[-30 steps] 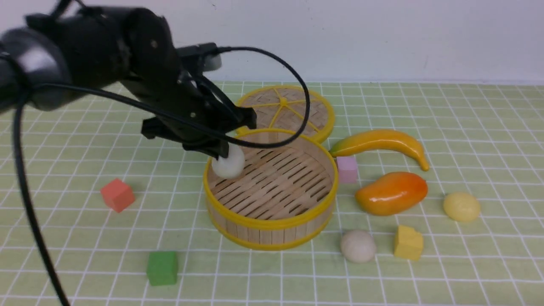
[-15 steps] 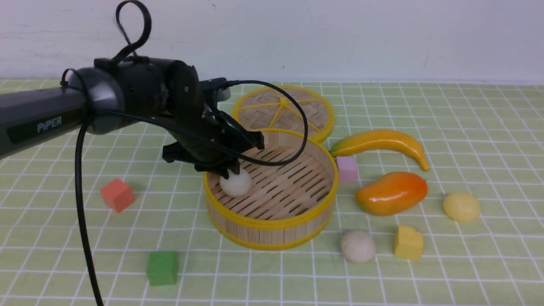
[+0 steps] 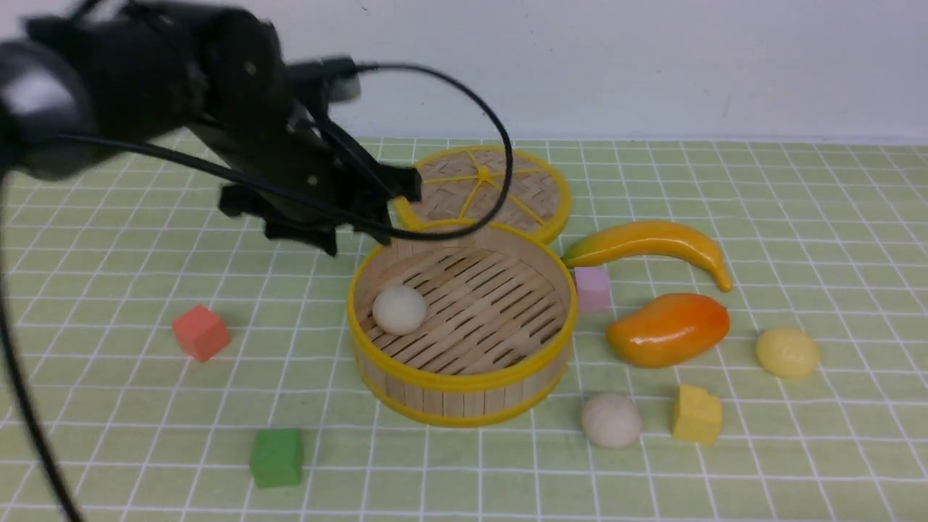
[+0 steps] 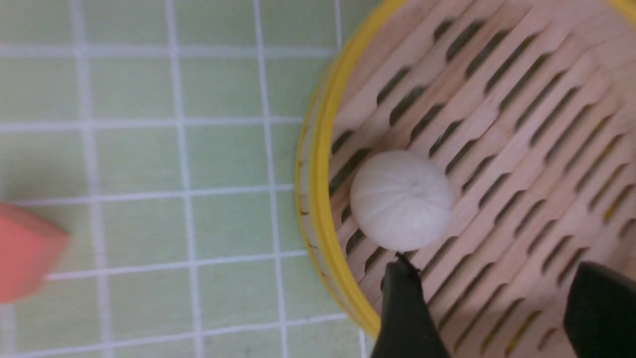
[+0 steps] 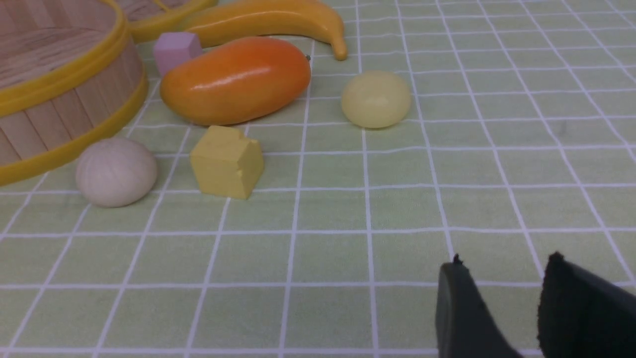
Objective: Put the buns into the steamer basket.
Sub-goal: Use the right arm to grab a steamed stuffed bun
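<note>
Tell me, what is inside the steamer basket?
One off-white bun lies in the steamer basket, near its left wall. Its near wall hides the floor's front strip.

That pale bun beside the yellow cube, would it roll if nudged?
Probably: the pale bun looks round and smooth, so a nudge likely rolls it. Its faint ridges might lessen slipping when squeezed.
</note>
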Controlling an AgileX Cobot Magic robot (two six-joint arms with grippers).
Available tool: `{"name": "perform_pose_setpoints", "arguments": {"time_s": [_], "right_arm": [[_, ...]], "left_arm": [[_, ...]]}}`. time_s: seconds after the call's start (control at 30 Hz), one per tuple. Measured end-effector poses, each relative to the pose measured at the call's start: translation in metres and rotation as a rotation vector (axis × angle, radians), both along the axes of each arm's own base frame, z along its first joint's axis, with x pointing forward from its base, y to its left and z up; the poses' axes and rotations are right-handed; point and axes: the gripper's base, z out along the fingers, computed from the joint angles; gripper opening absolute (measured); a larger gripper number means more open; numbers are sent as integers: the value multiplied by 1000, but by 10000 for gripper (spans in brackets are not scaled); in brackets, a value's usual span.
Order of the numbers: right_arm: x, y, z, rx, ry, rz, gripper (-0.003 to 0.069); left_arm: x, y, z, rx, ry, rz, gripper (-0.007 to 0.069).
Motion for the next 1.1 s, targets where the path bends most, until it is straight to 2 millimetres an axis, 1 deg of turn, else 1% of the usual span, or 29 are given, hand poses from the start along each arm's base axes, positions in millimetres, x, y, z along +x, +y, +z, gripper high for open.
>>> {"name": "perform_pose_setpoints", "arguments": {"time_s": [0.03, 0.07, 0.1, 0.13, 0.17, 0.2, 0.23, 0.3, 0.33, 0.37, 0.4, 0.43, 0.47, 0.53, 0.6, 0.63, 0.67, 0.73, 0.8, 0.83, 0.9, 0.93, 0.97, 1.0, 1.03, 1.1], "right_arm": [[0, 0, 0, 0, 0, 0, 240], [0, 0, 0, 0, 0, 0, 240], [0, 0, 0, 0, 0, 0, 240], [0, 0, 0, 0, 0, 0, 240], [0, 0, 0, 0, 0, 0, 240], [0, 0, 0, 0, 0, 0, 240], [0, 0, 0, 0, 0, 0, 240], [0, 0, 0, 0, 0, 0, 240], [0, 0, 0, 0, 0, 0, 240], [0, 0, 0, 0, 0, 0, 240], [0, 0, 0, 0, 0, 0, 240], [0, 0, 0, 0, 0, 0, 240], [0, 0, 0, 0, 0, 0, 240], [0, 0, 0, 0, 0, 0, 240], [0, 0, 0, 0, 0, 0, 240], [0, 0, 0, 0, 0, 0, 240], [0, 0, 0, 0, 0, 0, 240], [0, 0, 0, 0, 0, 0, 240], [0, 0, 0, 0, 0, 0, 240], [0, 0, 0, 0, 0, 0, 240], [0, 0, 0, 0, 0, 0, 240], [0, 0, 0, 0, 0, 0, 240], [0, 0, 0, 0, 0, 0, 240], [0, 0, 0, 0, 0, 0, 240], [0, 0, 0, 0, 0, 0, 240], [0, 0, 0, 0, 0, 0, 240]], "left_arm": [[-11, 6, 19, 2, -42, -1, 419], [-14, 7, 25, -2, -53, -1, 418], [-23, 11, 38, -13, -79, -1, 414], [-37, 17, 59, -26, -124, -1, 405], [-41, 19, 63, -29, -132, 0, 400], [-56, 25, 81, -45, -171, 0, 382], [-64, 29, 90, -52, -187, 0, 370], [-89, 39, 111, -72, -237, 1, 316], [-98, 43, 117, -79, -255, 2, 300], [-98, 43, 116, -77, -251, 2, 288], [-117, 51, 126, -91, -287, 2, 242], [-121, 53, 128, -94, -295, 2, 228], [-139, 60, 132, -103, -315, 3, 177], [-169, 73, 132, -106, -338, 4, 85], [-191, 84, 125, -96, -350, 8, 21], [-196, 86, 123, -95, -352, 10, 8], [-214, 95, 111, -84, -350, 26, -13], [-232, 104, 102, -94, -360, 46, -13], [-254, 113, 83, -108, -367, 62, -13], [-255, 114, 81, -111, -370, 63, -13], [-274, 121, 61, -143, -415, 69, -13], [-277, 123, 53, -155, -429, 72, -13], [-279, 123, 52, -162, -438, 74, -13], [-283, 125, 45, -180, -459, 79, -13], [-288, 127, 41, -201, -483, 84, -13], [-290, 128, 40, -213, -502, 85, -13]]}}
